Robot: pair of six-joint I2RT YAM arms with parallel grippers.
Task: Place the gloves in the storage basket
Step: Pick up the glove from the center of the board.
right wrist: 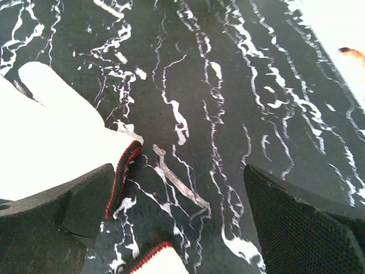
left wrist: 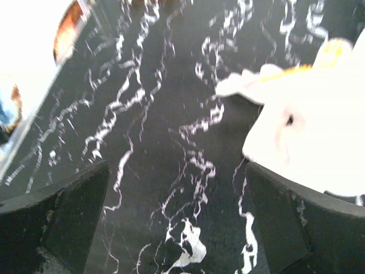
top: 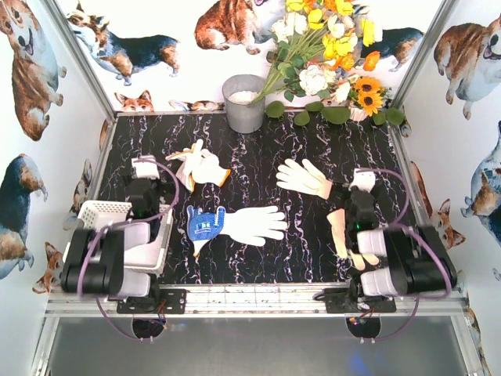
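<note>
Several gloves lie on the black marble table: a cream one with an orange cuff [top: 205,166], a cream one [top: 304,177], a blue-patched one [top: 205,225] beside a white one [top: 254,225], and a cream one [top: 338,231] by the right arm. The white lattice storage basket [top: 102,213] sits at the left edge, partly under the left arm. My left gripper [top: 145,168] [left wrist: 177,222] is open over bare table, with a glove [left wrist: 302,137] past its right finger. My right gripper [top: 362,182] [right wrist: 179,217] is open over bare table, a red-edged glove cuff [right wrist: 51,148] by its left finger.
A grey metal bucket [top: 244,102] stands at the back middle, with a bunch of white and yellow flowers [top: 325,47] leaning over the back right. Printed walls close in the table on the left, right and back.
</note>
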